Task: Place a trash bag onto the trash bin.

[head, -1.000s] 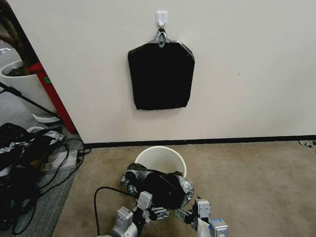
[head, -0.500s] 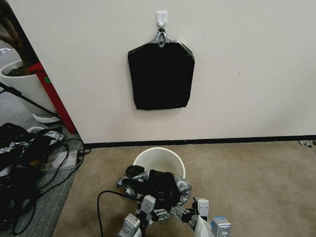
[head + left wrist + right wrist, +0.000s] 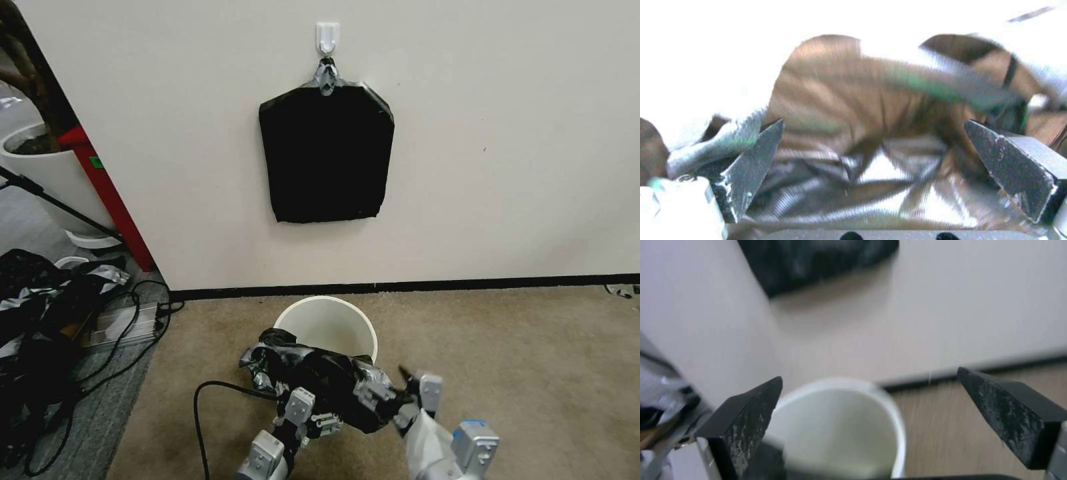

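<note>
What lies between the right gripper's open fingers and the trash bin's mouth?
Nothing: in the right wrist view the right gripper looks straight at the trash bin with an open gap. The trash bag sits bunched beside it, seen from the head.

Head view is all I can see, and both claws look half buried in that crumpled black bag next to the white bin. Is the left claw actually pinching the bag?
Observer: No. The left wrist view shows the left gripper open wide, with the bag's wrinkled film lying loose between its fingers.
Operator: And the right one?
Observer: The right gripper is open too, with nothing between its fingers. Its camera looks past them down into the bin.
</note>
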Robot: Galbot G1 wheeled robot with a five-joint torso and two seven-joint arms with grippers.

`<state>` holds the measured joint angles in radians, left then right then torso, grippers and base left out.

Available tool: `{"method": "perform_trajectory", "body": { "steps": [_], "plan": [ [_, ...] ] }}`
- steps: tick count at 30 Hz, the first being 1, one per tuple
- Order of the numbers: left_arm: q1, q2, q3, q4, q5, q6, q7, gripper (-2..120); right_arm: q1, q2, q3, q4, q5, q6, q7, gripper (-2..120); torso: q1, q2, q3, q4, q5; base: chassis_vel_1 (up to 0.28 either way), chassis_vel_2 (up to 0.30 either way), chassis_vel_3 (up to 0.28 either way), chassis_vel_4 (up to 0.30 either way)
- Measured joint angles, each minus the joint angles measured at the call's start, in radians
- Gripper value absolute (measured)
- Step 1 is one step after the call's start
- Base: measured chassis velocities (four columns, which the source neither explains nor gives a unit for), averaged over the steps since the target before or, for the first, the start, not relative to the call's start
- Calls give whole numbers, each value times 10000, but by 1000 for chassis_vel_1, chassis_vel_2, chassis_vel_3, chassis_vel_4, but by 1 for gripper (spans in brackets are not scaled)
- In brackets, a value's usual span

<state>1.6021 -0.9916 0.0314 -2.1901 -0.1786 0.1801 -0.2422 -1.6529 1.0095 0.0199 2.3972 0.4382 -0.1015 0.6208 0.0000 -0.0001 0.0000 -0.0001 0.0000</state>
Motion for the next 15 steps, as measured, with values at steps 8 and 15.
{"method": "perform_trajectory", "body": {
  "steps": [8,15],
  "plan": [
    [901,783,-536,-1527,-41,336,1,100,2429,93,628,-774,1006,-1681,-508,100,0,1,0,2,0,0,0,0,0],
    [1467,1339,-1320,-2474,-56,413,-199,100,4513,183,332,-2851,2846,-3726,-1952,100,0,1,0,3,-1,0,0,0,0]
  ]
}}
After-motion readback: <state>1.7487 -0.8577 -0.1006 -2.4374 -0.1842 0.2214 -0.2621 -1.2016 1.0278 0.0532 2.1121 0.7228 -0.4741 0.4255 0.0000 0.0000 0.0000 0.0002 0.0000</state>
